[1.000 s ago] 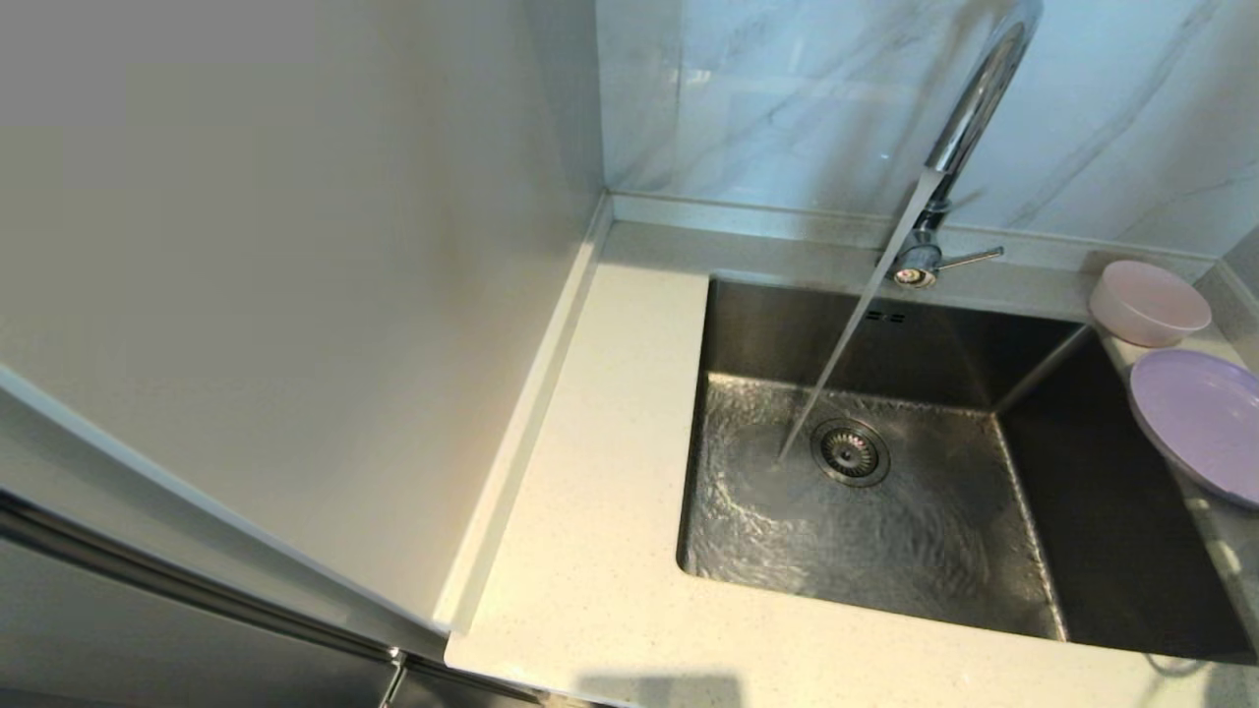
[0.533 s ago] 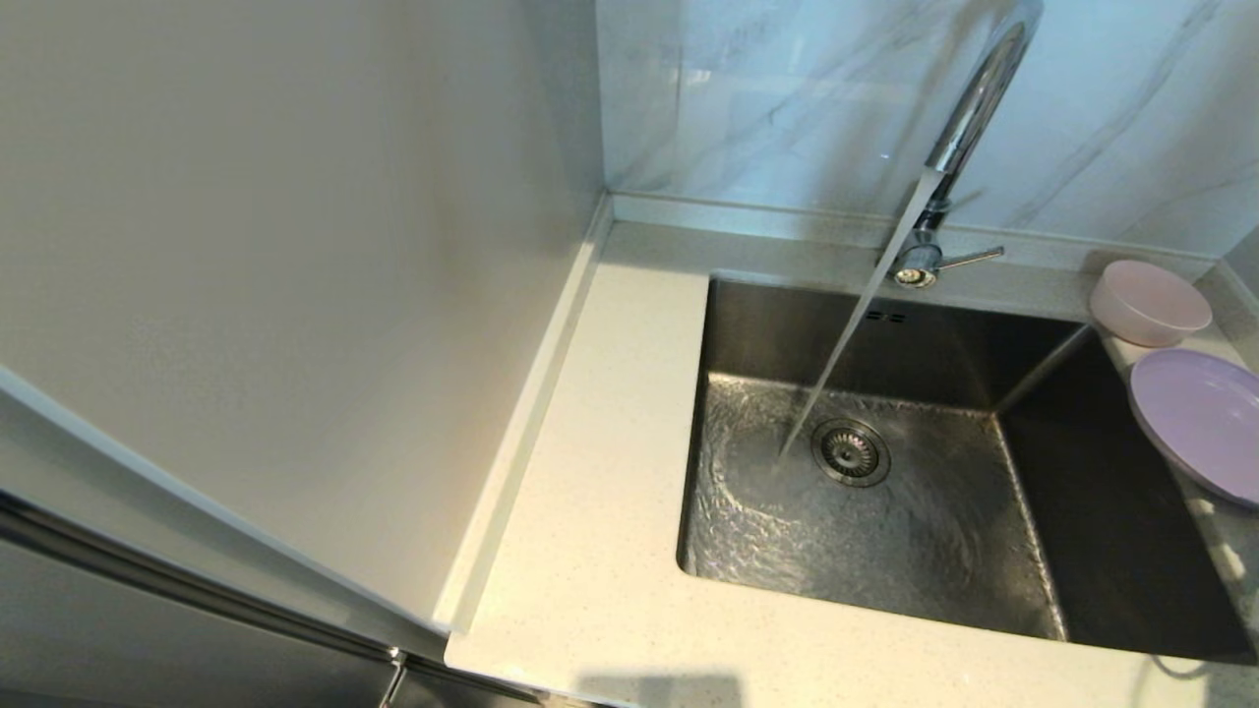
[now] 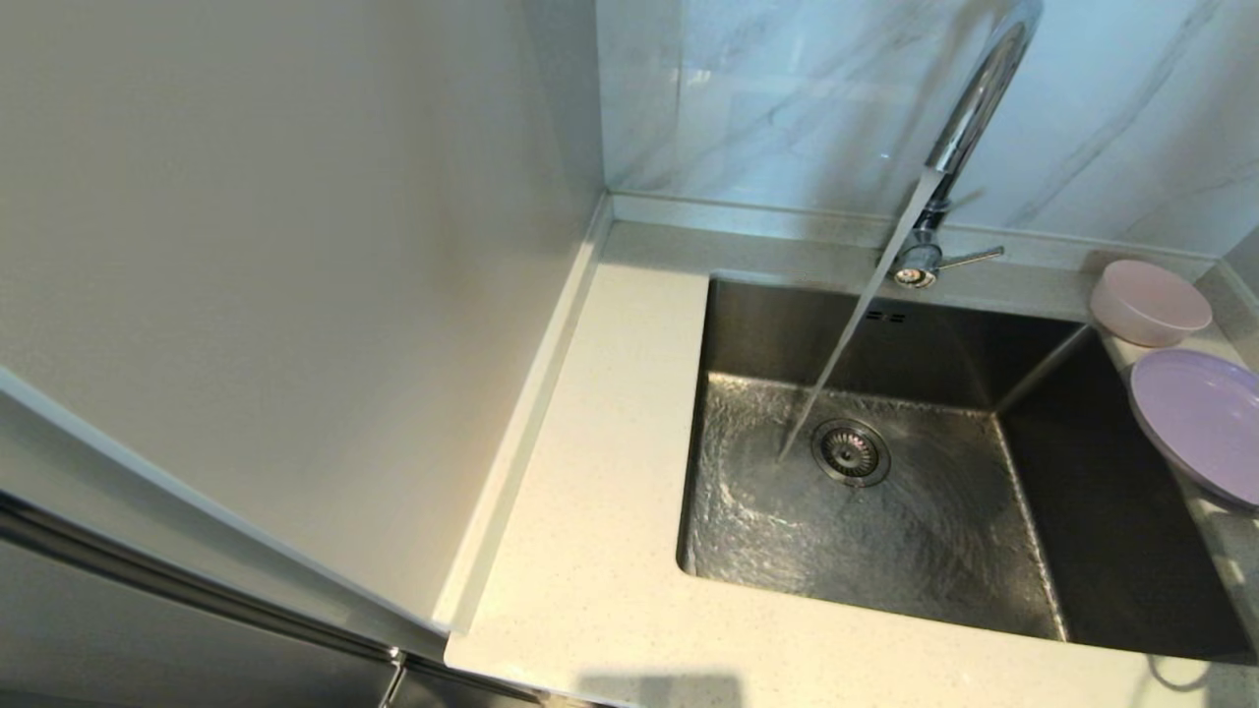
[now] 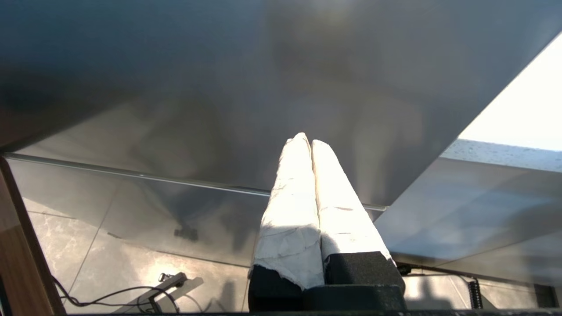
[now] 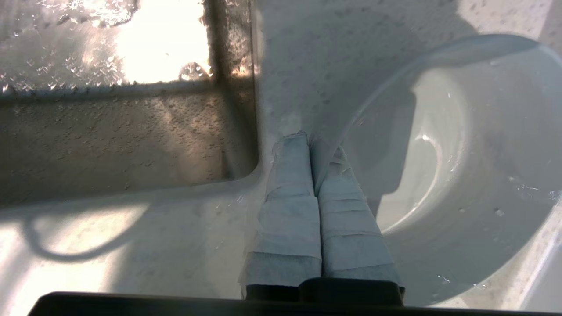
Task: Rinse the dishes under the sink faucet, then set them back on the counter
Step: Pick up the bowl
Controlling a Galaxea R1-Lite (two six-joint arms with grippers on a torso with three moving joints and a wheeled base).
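The lilac plate (image 3: pixel 1200 418) lies on the counter (image 3: pixel 610 472) right of the sink (image 3: pixel 748 324), its edge hanging over the basin. Behind it sits the pale pink bowl (image 3: pixel 1149 300). Water runs from the chrome faucet (image 3: pixel 974 98) to a spot beside the drain (image 3: pixel 850 452). Neither gripper shows in the head view. In the right wrist view my right gripper (image 5: pixel 309 136) is shut on the rim of another bowl (image 5: pixel 461 153), by the sink's corner (image 5: pixel 123 140). My left gripper (image 4: pixel 307 139) is shut and empty, parked low before a grey cabinet panel (image 4: pixel 263 87).
A tall pale panel (image 3: pixel 295 246) walls off the counter's left side. Marble-veined tiles (image 3: pixel 767 88) rise behind the faucet, whose lever (image 3: pixel 969 258) points right. The sink floor is covered with rippling water. A cable lies on the tiled floor (image 4: pixel 109 294) below the left arm.
Only the water's ripples on the sink floor differ; the plate, the bowl and the faucet stay where they were.
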